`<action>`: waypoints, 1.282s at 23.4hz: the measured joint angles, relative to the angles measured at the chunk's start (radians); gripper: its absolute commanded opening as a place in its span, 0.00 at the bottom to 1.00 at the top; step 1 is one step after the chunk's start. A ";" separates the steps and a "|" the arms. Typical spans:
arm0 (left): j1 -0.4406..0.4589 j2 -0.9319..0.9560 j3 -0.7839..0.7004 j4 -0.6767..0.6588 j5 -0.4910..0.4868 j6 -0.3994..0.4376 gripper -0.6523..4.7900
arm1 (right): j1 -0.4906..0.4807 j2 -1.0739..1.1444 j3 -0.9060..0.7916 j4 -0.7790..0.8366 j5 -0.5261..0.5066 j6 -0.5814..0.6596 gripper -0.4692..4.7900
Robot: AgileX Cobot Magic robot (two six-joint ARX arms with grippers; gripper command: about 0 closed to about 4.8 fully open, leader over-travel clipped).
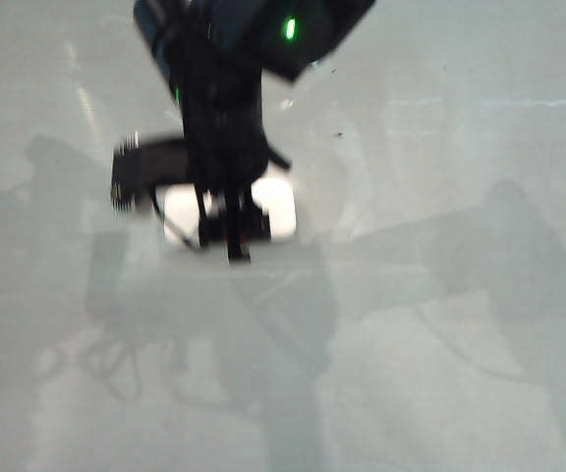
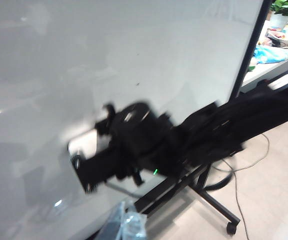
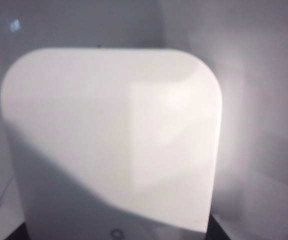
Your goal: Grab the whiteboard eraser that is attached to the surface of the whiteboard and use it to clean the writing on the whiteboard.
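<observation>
The white whiteboard eraser (image 1: 279, 212) lies flat against the whiteboard (image 1: 440, 147). My right gripper (image 1: 230, 232) comes down from above and is shut on it, a black finger on either side. In the right wrist view the eraser (image 3: 114, 125) fills the picture, with a dark finger (image 3: 220, 233) at its corner. The left wrist view shows the same arm and eraser (image 2: 86, 142) from the side, blurred. A small red patch shows at the eraser's lower edge; I cannot tell whether it is the writing. My left gripper (image 2: 129, 226) hangs off the board, blurred.
The whiteboard (image 2: 84, 60) stands on a black wheeled frame (image 2: 229, 227) over a pale floor with a loose cable. A table with potted plants (image 2: 284, 20) stands beyond the board's edge. Arm shadows fall across the board's lower half.
</observation>
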 measured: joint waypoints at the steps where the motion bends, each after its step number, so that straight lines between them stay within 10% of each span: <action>1: 0.000 0.010 0.000 -0.003 -0.003 0.000 0.12 | 0.000 -0.018 0.002 0.011 0.001 0.000 0.47; 13: 0.000 0.037 -0.001 -0.004 -0.002 0.001 0.12 | 0.053 -0.306 0.021 0.099 0.138 0.016 0.47; 21: 0.000 0.034 -0.001 -0.004 -0.002 0.002 0.12 | 0.039 -0.571 0.013 -0.002 0.146 0.391 0.47; 30: 0.000 0.035 -0.001 -0.004 -0.002 0.002 0.12 | -0.296 -0.913 -0.123 -0.078 -0.111 0.698 0.46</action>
